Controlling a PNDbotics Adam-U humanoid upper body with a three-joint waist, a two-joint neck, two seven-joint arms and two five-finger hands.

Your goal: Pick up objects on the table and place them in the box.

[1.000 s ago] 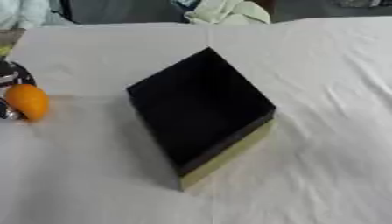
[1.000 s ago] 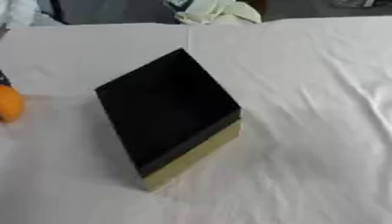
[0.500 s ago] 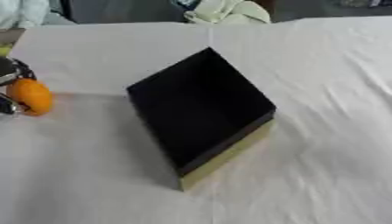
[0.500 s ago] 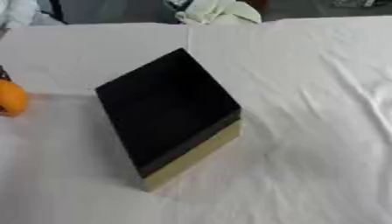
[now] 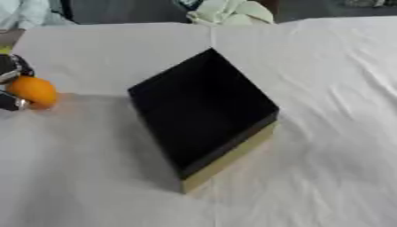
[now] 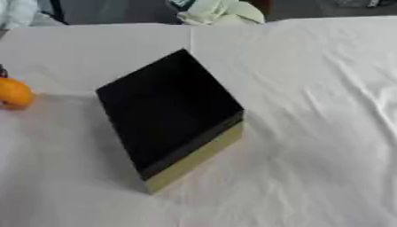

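At the left edge of the left eye view, the left hand [image 5: 9,84] is curling its dark fingers round an orange fruit [image 5: 34,92], one finger showing above it and another below (the rest of the hand is lying out of view). The fruit is sitting well to the left of the box [image 5: 203,113], apart from it. The box, black inside with tan outer walls, is resting cornerwise on the white cloth [image 5: 333,133]. The right hand is showing in neither view.
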